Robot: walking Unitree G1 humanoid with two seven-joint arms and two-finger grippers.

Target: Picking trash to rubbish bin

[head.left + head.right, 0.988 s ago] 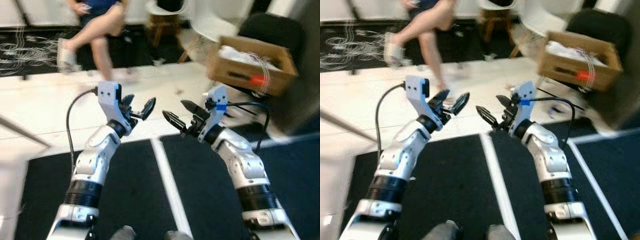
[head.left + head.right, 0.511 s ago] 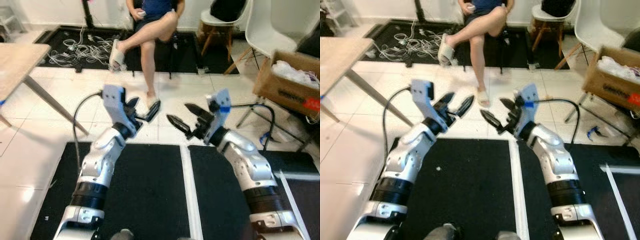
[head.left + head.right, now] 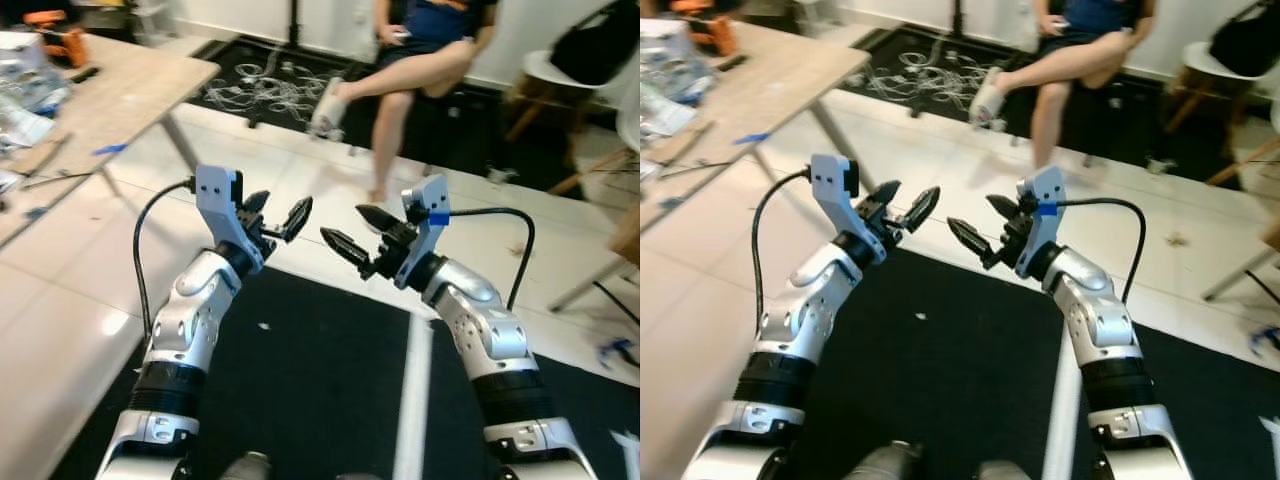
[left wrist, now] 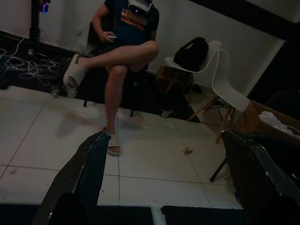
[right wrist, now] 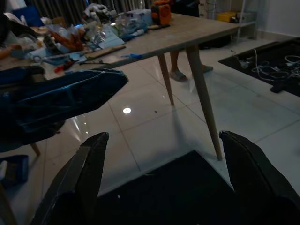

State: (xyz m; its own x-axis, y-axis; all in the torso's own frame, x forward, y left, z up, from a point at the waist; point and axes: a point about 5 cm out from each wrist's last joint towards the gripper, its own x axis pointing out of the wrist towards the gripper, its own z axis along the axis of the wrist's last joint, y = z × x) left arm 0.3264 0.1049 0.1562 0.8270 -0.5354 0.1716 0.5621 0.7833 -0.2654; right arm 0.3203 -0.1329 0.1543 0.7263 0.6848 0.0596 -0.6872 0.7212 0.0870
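Left eye view: both end effectors empty, fingers spread: left end effector [image 3: 272,215], right end effector [image 3: 356,236].

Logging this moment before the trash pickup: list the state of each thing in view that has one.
left gripper: open, empty, raised in front
right gripper: open, empty, raised in front
wooden table: upright, cluttered on top
white chair: upright, black bag on its seat
person: seated, legs crossed

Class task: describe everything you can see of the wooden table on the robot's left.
The light wooden table has a flat, pale top and slim, splayed, tapered legs standing on white floor tiles. Cluttered items cover its far end: packets, tools, an orange device. A strip of blue tape lies near its edge. Neither gripper touches it.
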